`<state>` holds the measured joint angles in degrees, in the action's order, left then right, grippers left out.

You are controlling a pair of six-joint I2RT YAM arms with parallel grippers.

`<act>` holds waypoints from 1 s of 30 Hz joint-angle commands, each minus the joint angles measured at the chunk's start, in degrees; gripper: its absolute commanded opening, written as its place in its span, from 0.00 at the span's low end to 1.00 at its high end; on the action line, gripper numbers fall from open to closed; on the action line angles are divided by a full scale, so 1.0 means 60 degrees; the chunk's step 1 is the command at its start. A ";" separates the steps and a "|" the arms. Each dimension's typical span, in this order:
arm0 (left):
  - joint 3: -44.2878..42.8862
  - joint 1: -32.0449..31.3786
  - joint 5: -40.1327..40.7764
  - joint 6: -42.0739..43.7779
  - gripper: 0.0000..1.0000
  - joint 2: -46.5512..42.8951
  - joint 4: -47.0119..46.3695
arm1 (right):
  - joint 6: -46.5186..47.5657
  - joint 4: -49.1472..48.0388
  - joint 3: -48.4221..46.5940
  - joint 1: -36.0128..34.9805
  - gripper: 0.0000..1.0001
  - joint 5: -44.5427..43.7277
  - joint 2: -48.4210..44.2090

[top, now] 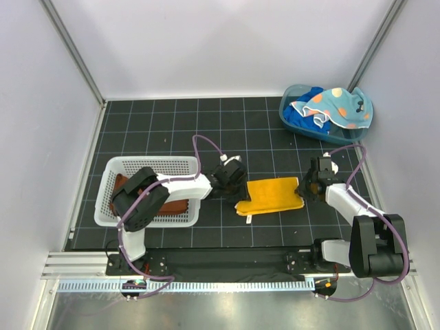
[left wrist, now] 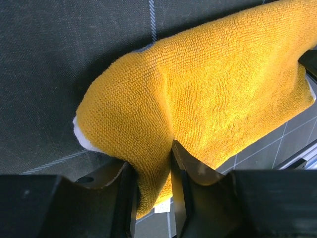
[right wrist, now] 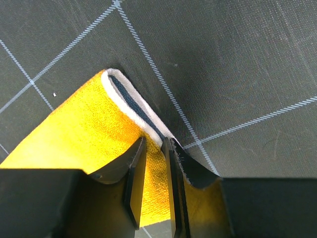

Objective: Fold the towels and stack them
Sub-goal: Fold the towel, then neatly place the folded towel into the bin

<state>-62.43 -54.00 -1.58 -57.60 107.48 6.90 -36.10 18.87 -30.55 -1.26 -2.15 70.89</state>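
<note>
Mat (top: pixel 172 130) carries the yellow towel (top: pixel 273 194), which lies between my two arms. It looks light, soft and limp, so I judge it will sag unless pinched at its ends. My left gripper (left wrist: pixel 171 148) nips its bunched left end; my right gripper (right wrist: pixel 154 144) straddles the middle of the right edge by the white hem (right wrist: pixel 131 101).

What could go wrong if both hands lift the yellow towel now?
The right hand straddles the yellow towel only close to its edge, so the cloth might slip out on lifting. The left hand grips a bunched-up wad of cloth, so the fold could come out crooked.
</note>
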 commanded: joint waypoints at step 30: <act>-0.1123 0.0108 0.3675 0.1676 0.69 -0.5107 0.5527 | -0.1513 0.1776 -0.3447 -0.7709 0.59 -0.4119 0.0600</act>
<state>-68.25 -53.39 16.05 -48.53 81.41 34.76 -42.11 31.57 -45.39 -40.18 -18.57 68.58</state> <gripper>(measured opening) 0.690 0.574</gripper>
